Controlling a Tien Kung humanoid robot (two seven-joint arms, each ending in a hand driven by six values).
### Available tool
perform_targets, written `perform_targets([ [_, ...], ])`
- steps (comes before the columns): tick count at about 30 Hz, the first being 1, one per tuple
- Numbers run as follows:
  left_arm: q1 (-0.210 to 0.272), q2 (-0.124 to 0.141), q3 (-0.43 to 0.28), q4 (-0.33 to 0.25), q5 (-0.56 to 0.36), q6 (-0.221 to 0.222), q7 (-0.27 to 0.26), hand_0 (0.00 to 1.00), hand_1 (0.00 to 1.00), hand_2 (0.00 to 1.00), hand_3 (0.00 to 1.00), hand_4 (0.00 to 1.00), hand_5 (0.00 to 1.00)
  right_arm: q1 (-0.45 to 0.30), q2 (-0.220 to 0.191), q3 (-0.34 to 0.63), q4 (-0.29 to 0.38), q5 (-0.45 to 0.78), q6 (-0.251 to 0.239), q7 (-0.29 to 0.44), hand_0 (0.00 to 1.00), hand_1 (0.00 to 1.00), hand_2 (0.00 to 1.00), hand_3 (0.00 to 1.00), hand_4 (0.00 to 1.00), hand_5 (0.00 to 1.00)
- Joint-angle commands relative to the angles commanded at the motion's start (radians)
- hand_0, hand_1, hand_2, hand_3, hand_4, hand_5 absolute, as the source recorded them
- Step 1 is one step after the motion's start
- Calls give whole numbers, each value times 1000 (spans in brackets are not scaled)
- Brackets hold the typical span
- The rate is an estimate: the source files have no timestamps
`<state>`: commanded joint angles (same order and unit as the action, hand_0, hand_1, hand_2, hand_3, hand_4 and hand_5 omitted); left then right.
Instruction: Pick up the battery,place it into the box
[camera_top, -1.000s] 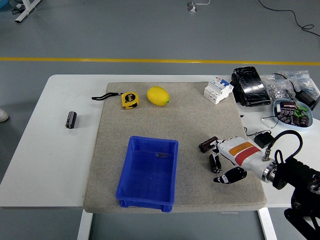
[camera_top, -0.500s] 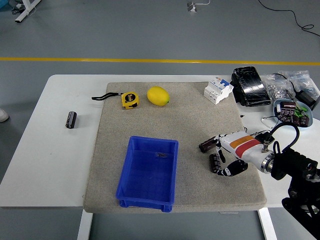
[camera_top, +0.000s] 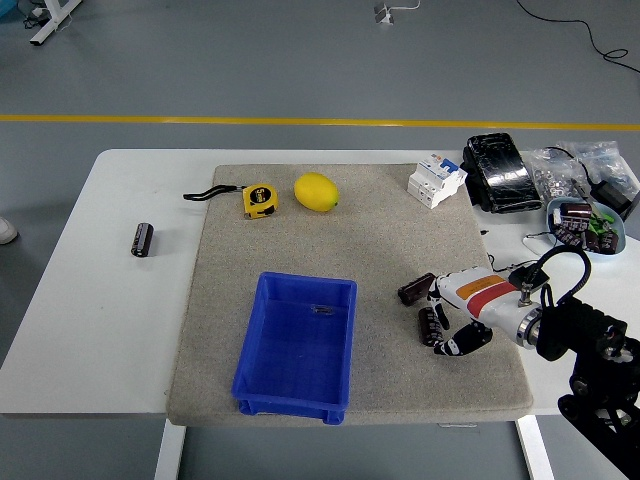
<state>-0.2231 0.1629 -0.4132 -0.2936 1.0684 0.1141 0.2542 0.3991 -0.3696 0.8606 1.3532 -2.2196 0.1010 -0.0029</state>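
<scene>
A battery (camera_top: 142, 240) is lying on the bare table (camera_top: 90, 330) far left, long axis running near to far, well clear of the mat (camera_top: 400, 230). The blue box (camera_top: 297, 345) is sitting open near the mat's front edge, with free mat around it. Right of it, the right hand (camera_top: 455, 310) is curling its fingers (camera_top: 415, 291) around a second dark battery (camera_top: 430, 326), lying on its side on the mat
</scene>
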Motion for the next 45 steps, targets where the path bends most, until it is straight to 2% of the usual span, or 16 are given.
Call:
perform_targets([
  [5,-1,0,-2,0,3,-1,2,670,667,697,629,650,671,5,7,-6,-14,3,-7,-1,2,116,636,221,998,270],
  [6,-2,0,-1,0,3,-1,1,670,668,697,629,647,669,6,8,-7,-17,4,-10,0,2,115,630,221,961,259],
  [11,-2,-1,0,-1,2,-1,1,670,668,697,629,647,669,10,10,-10,-32,14,-20,4,2,115,630,221,961,259],
  [12,-3,-1,0,-1,2,-1,1,670,668,696,628,649,669,10,10,-10,-36,16,-21,4,2,113,606,221,900,238],
  [17,-2,-1,-1,-1,3,-2,2,670,668,696,628,649,669,10,14,-12,-51,22,-27,5,2,113,606,221,900,238],
  [18,-2,-1,-1,-1,3,-2,2,670,670,697,629,649,669,10,15,-13,-52,21,-27,5,2,109,567,219,870,219],
  [23,-2,-1,-2,-1,5,-3,3,670,670,697,629,649,669,11,21,-16,-53,24,-36,8,2,109,567,219,870,219],
  [24,-2,-1,-2,-1,5,-3,3,670,669,696,629,649,669,11,22,-17,-53,25,-38,8,2,104,530,216,836,194],
  [41,4,-1,-3,-3,7,-5,4,670,672,696,629,648,671,7,24,-30,-57,27,-41,12,2,106,529,217,793,172],
  [42,4,-1,-4,-3,8,-6,4,670,674,696,630,649,672,7,24,-30,-55,27,-42,12,2,94,489,210,759,141],
  [45,3,-2,-4,-3,10,-6,5,670,674,696,630,649,672,7,23,-29,-51,30,-47,13,2,94,489,210,759,141],
])
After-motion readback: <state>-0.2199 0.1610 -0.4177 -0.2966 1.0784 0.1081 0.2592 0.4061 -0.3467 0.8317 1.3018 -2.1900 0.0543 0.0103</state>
